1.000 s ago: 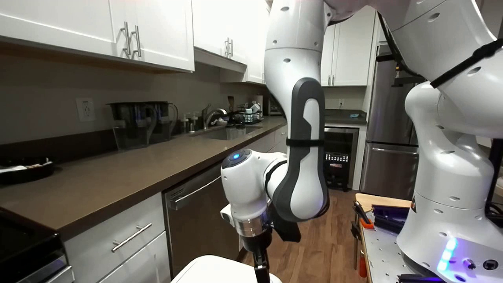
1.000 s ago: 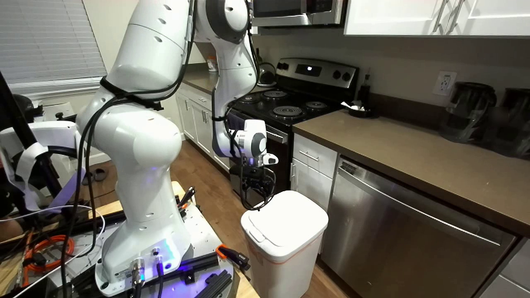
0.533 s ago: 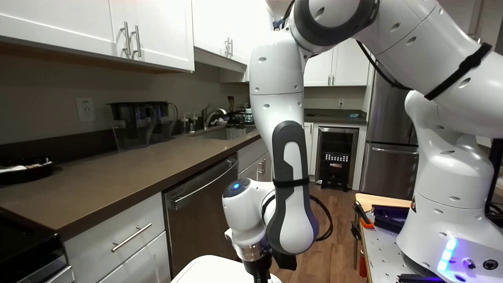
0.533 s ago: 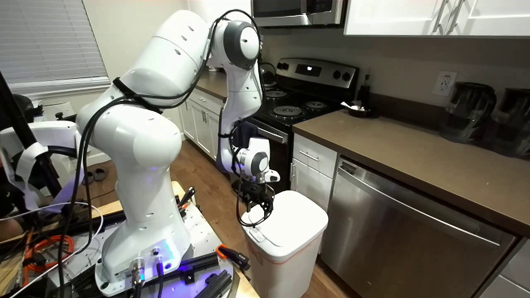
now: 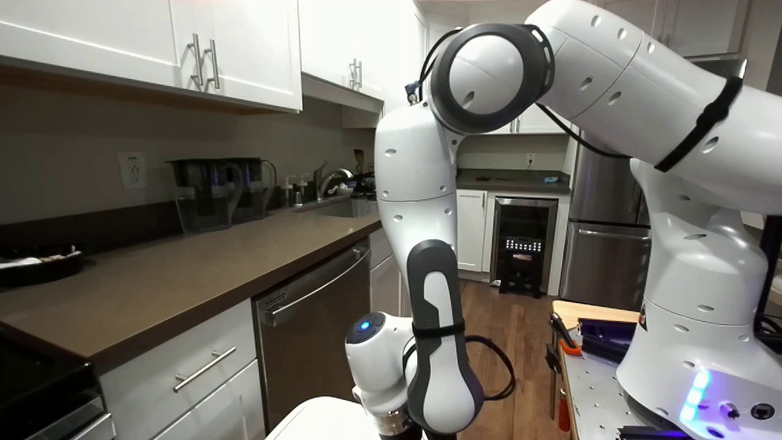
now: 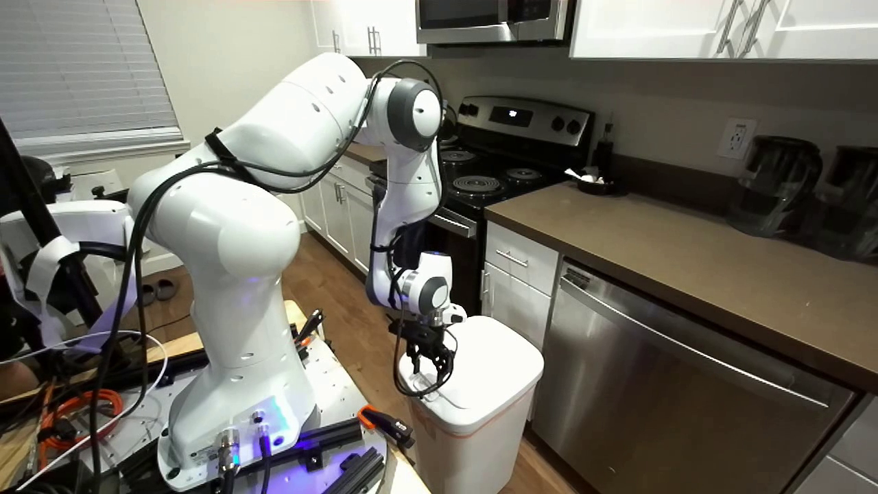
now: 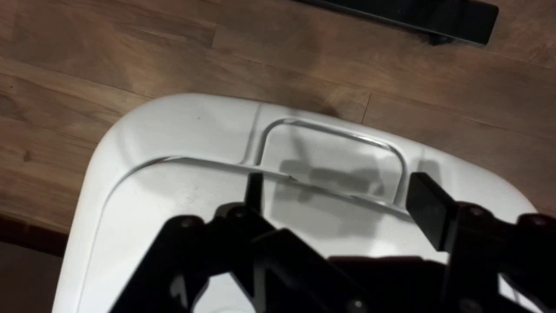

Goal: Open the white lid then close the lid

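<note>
The white lid (image 6: 490,357) lies flat and closed on a tall white bin (image 6: 470,453). A corner of it shows at the bottom of an exterior view (image 5: 330,421). In the wrist view the lid (image 7: 165,208) has a raised rim and a rounded rectangular tab (image 7: 334,150) at its edge. My gripper (image 7: 336,187) is open, pointing down over the lid, with its fingers on either side of the tab's inner edge. Nothing is between the fingers. Its shadow falls on the lid and tab; I cannot tell whether the fingertips touch. In an exterior view the gripper (image 6: 431,363) is above the lid's near-left part.
The robot's table (image 6: 343,384) with tools and black rails stands beside the bin. The dishwasher (image 6: 658,384), drawers (image 6: 518,261) and stove (image 6: 473,178) are behind and beside it. A cable loop (image 6: 405,391) hangs from the wrist. A black bar (image 7: 412,15) shows over the wooden floor.
The arm has lowered steadily, bringing my gripper down from above the lid's far-left edge to close over the tab area. The lid and bin have not moved.
</note>
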Controlling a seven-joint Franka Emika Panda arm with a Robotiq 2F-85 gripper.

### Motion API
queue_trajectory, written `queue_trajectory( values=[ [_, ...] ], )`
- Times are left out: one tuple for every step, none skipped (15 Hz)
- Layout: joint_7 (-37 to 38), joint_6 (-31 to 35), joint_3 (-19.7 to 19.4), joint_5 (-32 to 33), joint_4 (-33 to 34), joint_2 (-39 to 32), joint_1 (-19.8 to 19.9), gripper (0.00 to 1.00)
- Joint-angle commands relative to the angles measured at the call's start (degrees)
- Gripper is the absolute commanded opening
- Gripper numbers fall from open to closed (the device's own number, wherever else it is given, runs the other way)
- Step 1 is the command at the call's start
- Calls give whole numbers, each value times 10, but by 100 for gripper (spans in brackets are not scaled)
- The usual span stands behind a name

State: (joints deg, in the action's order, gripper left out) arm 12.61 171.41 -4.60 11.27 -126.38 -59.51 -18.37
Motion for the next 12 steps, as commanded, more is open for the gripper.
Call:
queue_trajectory(
  values=[
    [-32,3,5,-22,27,-25,9,54],
    [-33,-3,6,-22,31,-27,10,47],
    [-32,-11,6,-23,35,-28,10,41],
    [-32,-28,9,-26,38,-27,15,34],
    [-37,-40,14,-26,39,-24,23,27],
    [-34,-56,14,-30,38,-18,22,22],
    [-34,-72,17,-31,39,-13,25,15],
    [-32,-87,17,-33,40,-10,25,9],
    [-29,-99,17,-34,42,-10,26,6],
    [-29,-105,19,-36,44,-14,30,5],
    [-28,-107,19,-36,45,-18,30,2],
    [-26,-102,16,-35,43,-23,29,2]
  ],
)
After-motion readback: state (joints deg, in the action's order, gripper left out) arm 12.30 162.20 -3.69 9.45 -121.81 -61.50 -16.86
